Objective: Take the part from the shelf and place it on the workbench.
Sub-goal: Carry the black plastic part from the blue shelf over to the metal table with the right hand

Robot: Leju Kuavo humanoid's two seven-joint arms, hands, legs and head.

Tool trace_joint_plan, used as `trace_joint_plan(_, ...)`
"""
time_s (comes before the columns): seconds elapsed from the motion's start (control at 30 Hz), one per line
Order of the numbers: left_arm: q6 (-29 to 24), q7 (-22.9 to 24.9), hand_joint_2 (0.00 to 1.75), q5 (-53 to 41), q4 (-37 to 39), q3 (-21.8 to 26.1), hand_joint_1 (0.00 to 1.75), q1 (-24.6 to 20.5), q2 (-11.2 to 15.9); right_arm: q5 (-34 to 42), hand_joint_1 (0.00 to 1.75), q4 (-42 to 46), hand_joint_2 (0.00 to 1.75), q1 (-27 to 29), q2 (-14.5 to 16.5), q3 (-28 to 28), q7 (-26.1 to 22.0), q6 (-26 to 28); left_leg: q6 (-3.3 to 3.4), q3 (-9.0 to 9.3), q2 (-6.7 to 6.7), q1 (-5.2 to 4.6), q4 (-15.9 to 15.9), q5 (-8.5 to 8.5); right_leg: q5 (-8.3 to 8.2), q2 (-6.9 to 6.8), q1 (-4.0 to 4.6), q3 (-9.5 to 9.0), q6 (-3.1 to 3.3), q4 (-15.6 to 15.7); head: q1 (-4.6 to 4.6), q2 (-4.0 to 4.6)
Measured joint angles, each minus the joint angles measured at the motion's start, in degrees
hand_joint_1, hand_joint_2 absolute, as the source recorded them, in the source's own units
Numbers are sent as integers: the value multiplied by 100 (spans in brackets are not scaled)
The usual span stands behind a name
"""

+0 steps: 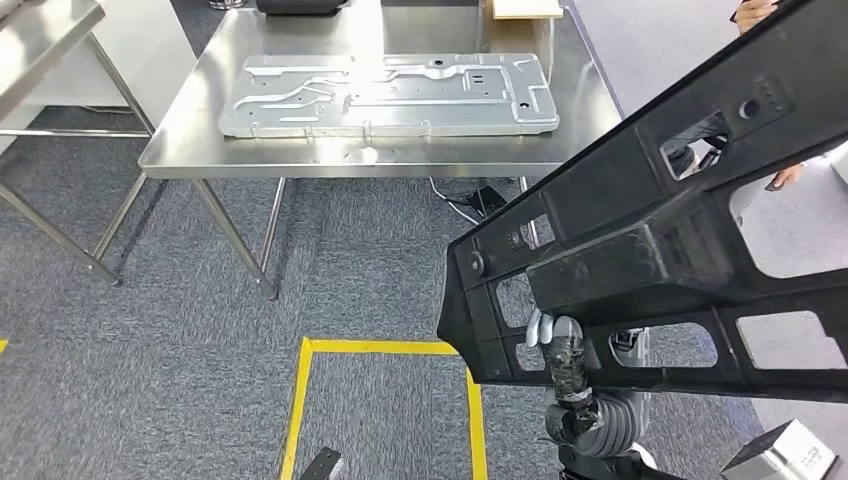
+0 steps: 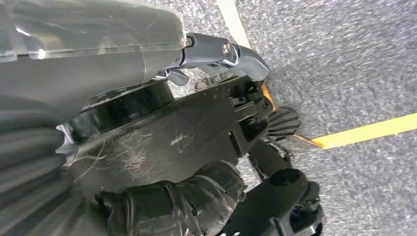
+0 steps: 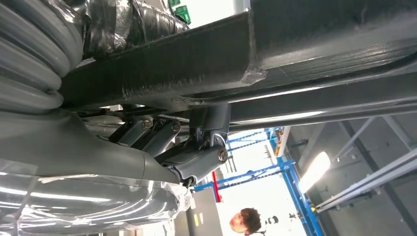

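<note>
The part is a large black plastic frame (image 1: 660, 230) with several cut-outs, raised and tilted across the right side of the head view. My right hand (image 1: 563, 352) grips its lower rail from beneath, fingers hooked over the edge. In the right wrist view the frame's black bar (image 3: 246, 54) lies against the hand (image 3: 147, 147). The steel workbench (image 1: 190, 130) stands ahead, well apart from the frame. My left hand (image 2: 196, 123) hangs low over the carpet, thumb stretched out, holding nothing.
A pressed silver metal panel (image 1: 390, 95) covers much of the workbench top. A second steel table (image 1: 40, 40) stands at the far left. Yellow floor tape (image 1: 300, 400) marks a box on the grey carpet. A person (image 3: 243, 221) stands near on the right.
</note>
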State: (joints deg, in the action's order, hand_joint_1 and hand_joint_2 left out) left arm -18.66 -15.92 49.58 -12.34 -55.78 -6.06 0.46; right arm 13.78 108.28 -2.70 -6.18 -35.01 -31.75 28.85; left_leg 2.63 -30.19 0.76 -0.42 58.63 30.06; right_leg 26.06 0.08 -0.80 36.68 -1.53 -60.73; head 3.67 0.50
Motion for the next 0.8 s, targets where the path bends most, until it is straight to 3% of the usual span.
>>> trace_joint_plan(0.13, 16, -10, 175, -42, -1, -2, 0, -19, -20, 15, 175, -3, 175, 2, -1, 0, -4, -1, -128, 19, -17, 6, 223, 31, -8, 14, 5, -176, 164, 107, 12, 0)
trace_joint_plan(0.2, 16, -26, 175, -54, -1, -3, 0, -33, -33, 19, 175, 15, 175, 8, -3, 0, -5, 2, -170, -277, -32, 25, 720, 82, 36, 9, -17, -283, 221, 138, 22, 0)
trace_joint_plan(0.3, 42, -46, 175, -58, -1, -4, 0, -25, -39, 31, 175, 28, 175, 46, -9, 1, -4, 3, -232, -940, -38, 55, 1563, 463, 157, 18, -23, -409, 241, 145, 28, 0)
trace_joint_plan(0.33, 80, -51, 175, -60, -1, -4, 0, -25, -36, 34, 175, 28, 175, 62, -11, 1, -4, 2, -242, -1057, -38, 59, 1599, 534, 211, 24, -24, -473, 238, 145, 30, 0)
trace_joint_plan(0.37, 132, -54, 175, -61, -1, -5, 0, -28, -25, 37, 175, 28, 175, 72, -13, 1, -3, 2, -243, -1087, -38, 60, 1466, 489, 268, 31, -26, -550, 233, 146, 29, 0)
trace_joint_plan(0.4, 188, -55, 175, -59, -1, -5, 0, -30, -9, 38, 175, 29, 175, 76, -13, 1, -3, 1, -229, -1044, -38, 58, 1185, 315, 330, 35, -27, -635, 225, 147, 29, 0)
trace_joint_plan(0.47, 269, -47, 175, -56, -1, -7, 0, -11, 39, 39, 175, 32, 175, 77, -14, 1, -3, 1, -181, -891, -41, 32, 517, -247, 452, 47, -24, -777, 192, 155, 26, 0)
trace_joint_plan(0.53, 308, -43, 175, -54, 1, -7, 0, 6, 78, 44, 175, 36, 175, 81, -15, 1, 1, 2, -113, -787, -32, -13, 186, -499, 543, 62, -14, -871, 120, 171, 33, 0)
trace_joint_plan(0.63, 315, -45, 175, -50, 1, -7, 0, 3, 96, 60, 175, 44, 175, 93, -30, 2, 13, 3, -6, -617, -15, -10, 72, -495, 522, 61, 6, -948, 24, 42, 39, 0)
trace_joint_plan(0.67, 314, -45, 175, -49, 1, -7, 0, 2, 98, 61, 175, 49, 175, 93, -37, 2, 13, 4, 22, -539, -15, 1, 40, -479, 523, 54, 7, -883, 6, -113, 24, 0)
trace_joint_plan(0.73, 318, -45, 175, -48, 1, -8, 0, -3, 101, 63, 175, 60, 175, 92, -49, 2, 14, 5, 67, -410, -20, 8, 0, -411, 672, 41, 2, -563, -21, -639, 2, 0)
trace_joint_plan(0.8, 322, -43, 175, -46, 1, -9, 0, -2, 102, 67, 175, 65, 175, 104, -68, 2, 16, 6, 93, -320, -18, -1, -2, -313, 982, 39, 10, -110, -37, -1176, -6, 0)
